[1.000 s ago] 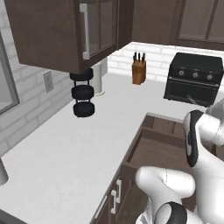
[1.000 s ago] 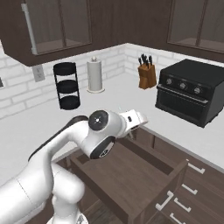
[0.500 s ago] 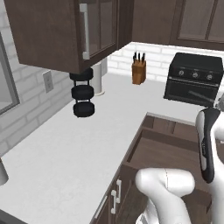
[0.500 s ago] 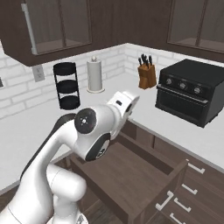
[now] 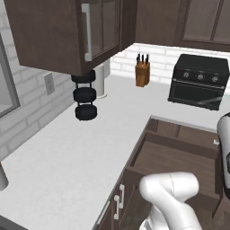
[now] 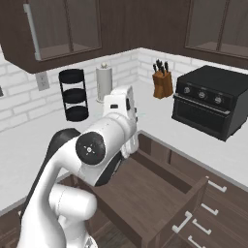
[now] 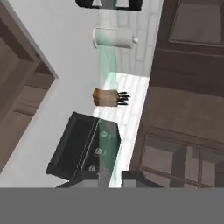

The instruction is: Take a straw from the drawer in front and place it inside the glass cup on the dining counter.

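Observation:
In the hand view my gripper is shut on the straw. The straw is a thin pale green translucent stick that runs from between the fingertips up across the picture. My arm stands raised above the open dark-brown drawer, with the hand turned toward the corner of the worktop. The drawer's wooden floor looks bare. The glass cup and the dining counter are out of view.
A black toaster oven sits on the white worktop right of the drawer. A knife block, a paper towel roll and a black tiered stand line the brick wall. Dark upper cabinets hang overhead.
The hand has swung up and to the left from over the drawer toward the back wall, keeping its grip on the straw. The base has not moved.

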### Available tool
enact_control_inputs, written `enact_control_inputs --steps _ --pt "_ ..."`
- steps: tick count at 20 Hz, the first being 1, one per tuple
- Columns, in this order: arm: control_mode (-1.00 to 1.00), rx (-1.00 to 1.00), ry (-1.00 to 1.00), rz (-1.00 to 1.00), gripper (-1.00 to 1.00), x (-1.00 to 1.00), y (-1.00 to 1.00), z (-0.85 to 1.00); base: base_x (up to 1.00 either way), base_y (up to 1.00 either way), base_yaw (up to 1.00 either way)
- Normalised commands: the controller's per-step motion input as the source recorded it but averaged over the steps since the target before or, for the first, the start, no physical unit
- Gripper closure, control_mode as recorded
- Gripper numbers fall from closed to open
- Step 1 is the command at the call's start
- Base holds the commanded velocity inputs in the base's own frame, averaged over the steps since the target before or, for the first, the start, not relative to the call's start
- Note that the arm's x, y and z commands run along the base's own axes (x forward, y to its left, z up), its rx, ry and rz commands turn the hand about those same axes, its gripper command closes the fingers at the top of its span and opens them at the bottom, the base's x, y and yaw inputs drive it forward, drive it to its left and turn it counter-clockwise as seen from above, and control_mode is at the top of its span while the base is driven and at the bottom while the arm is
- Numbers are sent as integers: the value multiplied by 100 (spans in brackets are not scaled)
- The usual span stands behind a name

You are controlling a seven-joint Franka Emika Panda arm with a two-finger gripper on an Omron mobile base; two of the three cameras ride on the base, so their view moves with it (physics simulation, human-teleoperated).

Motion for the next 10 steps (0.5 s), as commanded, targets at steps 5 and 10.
enact_control_inputs --steps 5,10 --pt "-100 -61 2 30 100 -2 56 15 0 0 0" --pt "-100 -49 2 28 100 -3 49 -3 0 0 0"
